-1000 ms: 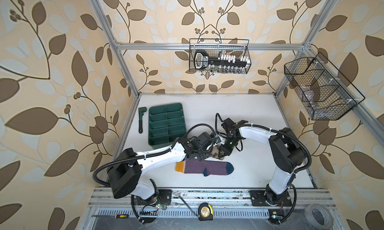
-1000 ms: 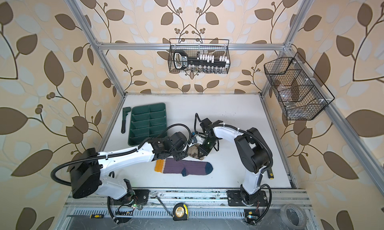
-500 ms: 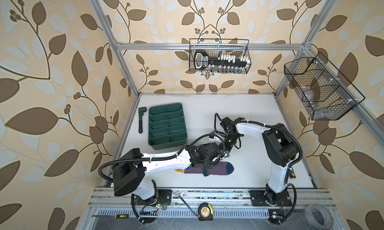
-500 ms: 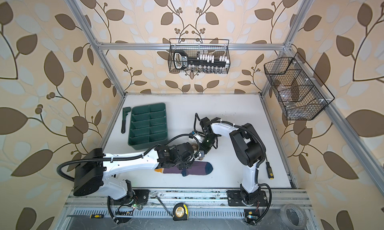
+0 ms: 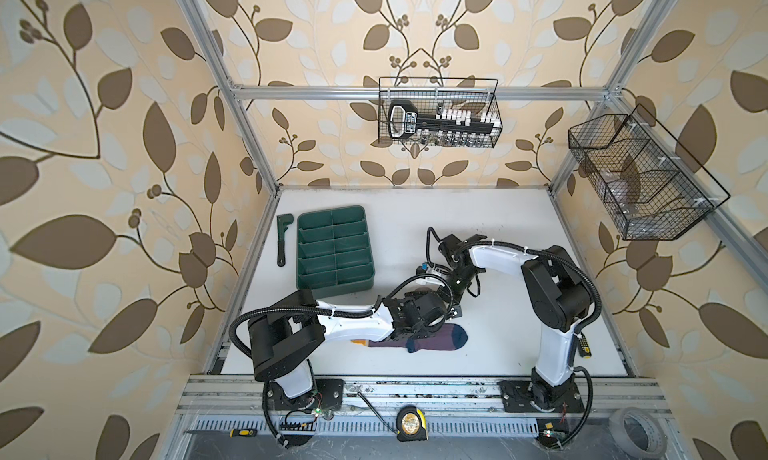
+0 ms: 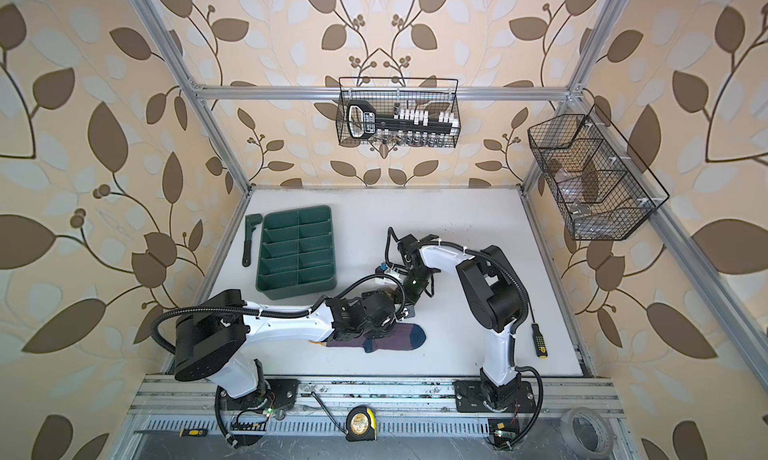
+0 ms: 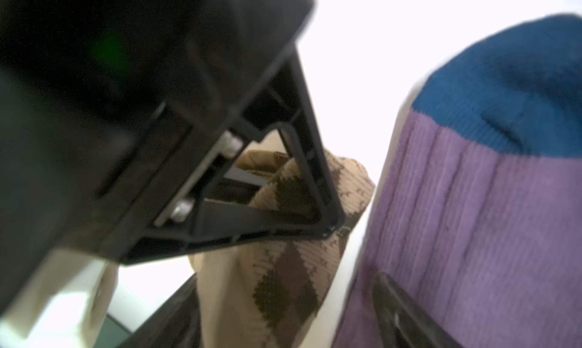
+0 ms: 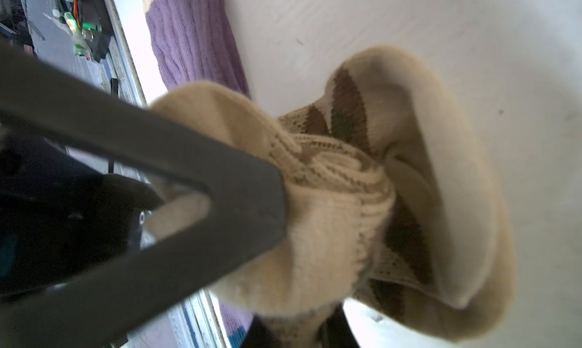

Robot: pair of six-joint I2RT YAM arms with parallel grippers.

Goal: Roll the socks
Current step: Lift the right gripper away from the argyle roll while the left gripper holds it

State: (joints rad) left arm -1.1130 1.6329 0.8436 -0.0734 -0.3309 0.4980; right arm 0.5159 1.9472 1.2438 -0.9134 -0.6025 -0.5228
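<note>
White tabletop (image 5: 519,237), overhead view. At lower centre the left claw (image 5: 422,327), spread wide, had dropped over the purple sock (image 5: 440,340), hiding most of its cuff. The right claw (image 5: 452,304) kept pinching the bunched beige sock (image 8: 346,223) just above; rolling looked started.

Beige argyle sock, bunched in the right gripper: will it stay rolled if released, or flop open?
Probably flops open: the beige sock sags in soft, loose folds. Its ribbed knit looks grippy, so sliding on the table seems unlikely.

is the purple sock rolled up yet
No, in a top view the purple sock lies flat and stretched out on the table, not rolled at all.
</note>
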